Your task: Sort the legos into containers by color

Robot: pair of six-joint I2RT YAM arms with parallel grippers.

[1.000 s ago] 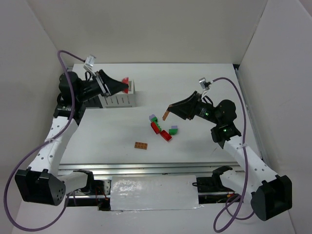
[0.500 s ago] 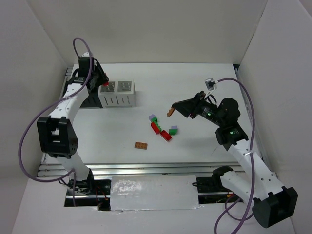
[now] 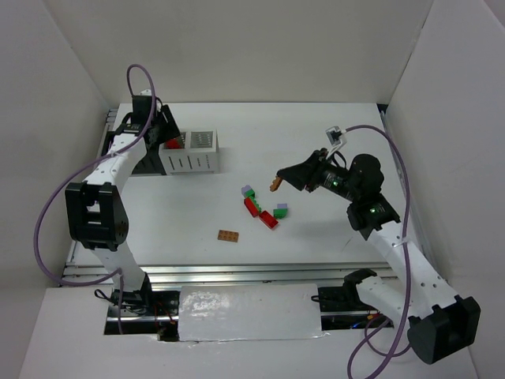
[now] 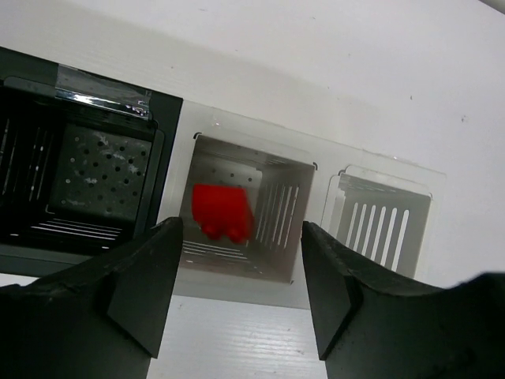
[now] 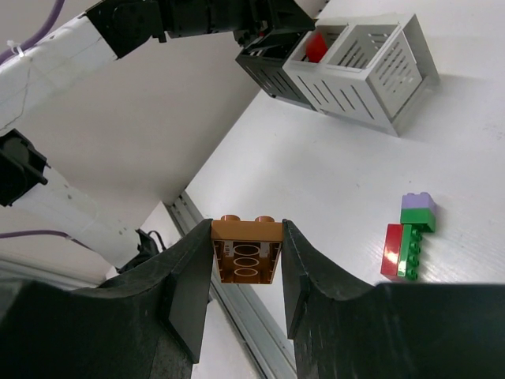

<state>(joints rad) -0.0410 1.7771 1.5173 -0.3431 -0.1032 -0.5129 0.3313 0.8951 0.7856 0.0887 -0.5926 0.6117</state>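
My left gripper [image 4: 241,294] hangs open over the two joined white containers [image 4: 278,229]. A red lego [image 4: 222,212] lies loose inside the left white bin, apart from both fingers; from above it shows as the red lego [image 3: 173,144] beside the left gripper [image 3: 166,136]. The black container [image 4: 79,181] stands just left of the white pair. My right gripper [image 5: 247,254] is shut on an orange-brown lego [image 5: 247,246], held in the air right of the loose bricks; from above that gripper [image 3: 276,183] is mid-table.
Loose legos lie mid-table: a lavender-and-green pair [image 3: 248,192], red bricks [image 3: 252,207] [image 3: 269,220], a green-and-lavender pair [image 3: 280,211], a flat orange-brown plate [image 3: 229,235]. White walls enclose the table. The right white bin [image 4: 379,225] holds nothing I can see.
The left arm has lowered itself over the bins and its jaws have opened; the red lego it held now lies in the left white bin. The right gripper sank slightly with its brick.
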